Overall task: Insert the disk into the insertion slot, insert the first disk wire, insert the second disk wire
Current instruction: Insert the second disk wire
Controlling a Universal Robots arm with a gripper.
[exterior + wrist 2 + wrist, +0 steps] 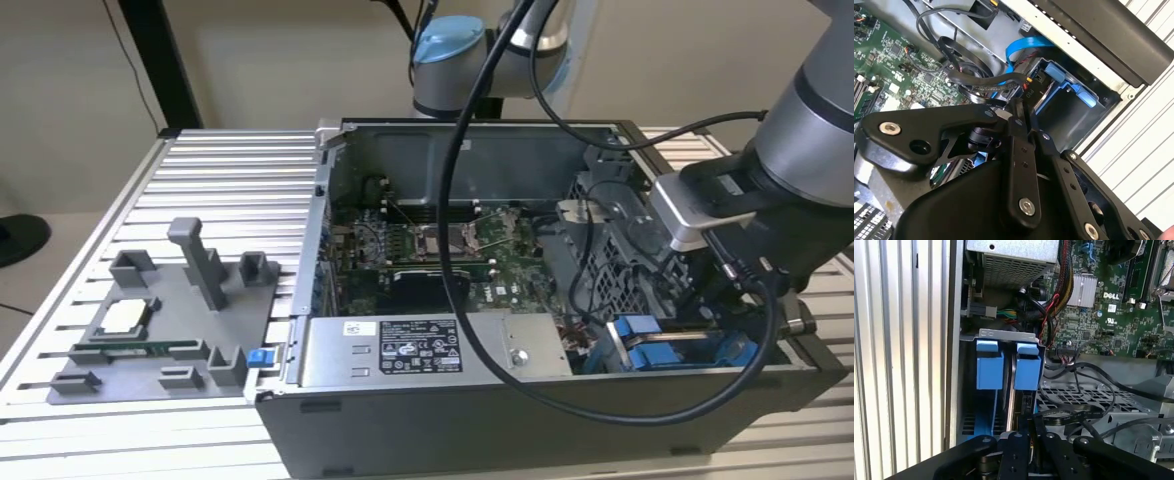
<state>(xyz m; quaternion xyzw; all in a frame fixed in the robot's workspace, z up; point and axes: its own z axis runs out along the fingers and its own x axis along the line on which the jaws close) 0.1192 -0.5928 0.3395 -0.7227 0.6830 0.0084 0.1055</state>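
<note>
Blue plastic tabs mark where the disk [1013, 390] sits: on edge, down in the insertion slot [1004, 335] at the corner of the computer case [534, 420], its connector end facing the open interior. The gripper [1031, 432] hangs just over that end, fingers pinched together on a black wire [1066, 416] (its plug is hidden behind them), probably so the plug meets the disk squarely. Loose black cables [961, 60] curl beside it, over the green circuit board [889, 65]
</note>
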